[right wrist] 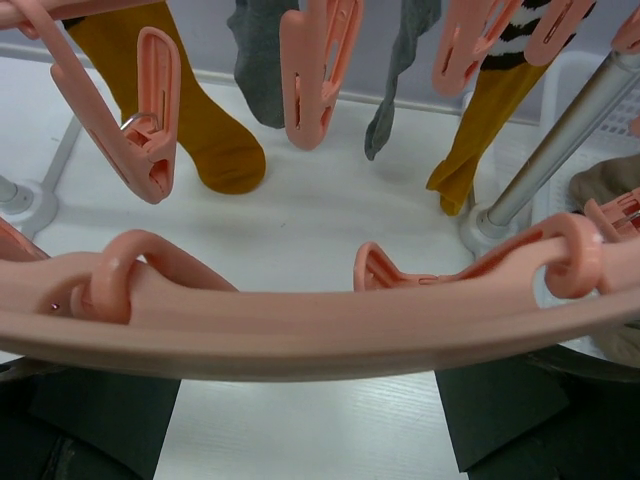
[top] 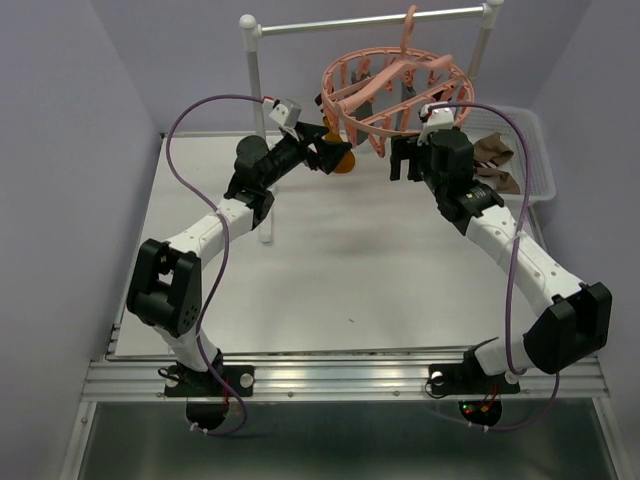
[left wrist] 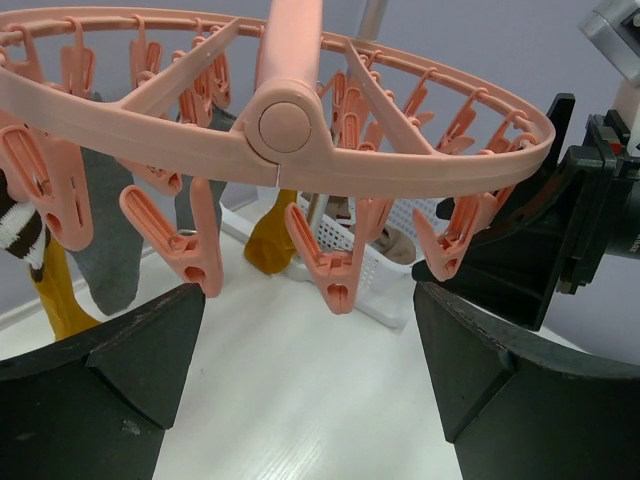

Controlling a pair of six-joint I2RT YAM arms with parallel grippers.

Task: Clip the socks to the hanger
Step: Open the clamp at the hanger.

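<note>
Salmon-pink plastic hanger [top: 385,80], round, hung by its top hook from the metal rail stand [top: 370,24] at the far edge of the counter [top: 330,270]; this placement lets the ring hang level and the clips dangle free, within reach of both arms. Socks, clipped: mustard sock [right wrist: 200,130], two grey socks [left wrist: 110,250], and a second mustard sock with a dark striped cuff [right wrist: 480,130], each held at the cuff so the foot hangs straight down above the counter. Socks, unclipped: brown ones [top: 495,152] lying in the white mesh basket [top: 540,150] to the right of the stand, evidently stock awaiting pickup. Left tool [top: 325,150]: fingers spread wide, nothing between them, raised just under the ring's left side. Right tool [top: 405,160]: likewise spread wide and empty, tucked close against the ring's near rim, which fills its wrist view. Judgement: task partly done; many clips are vacant, and the next sock probably has to come from the basket, nearest the right arm.
</note>
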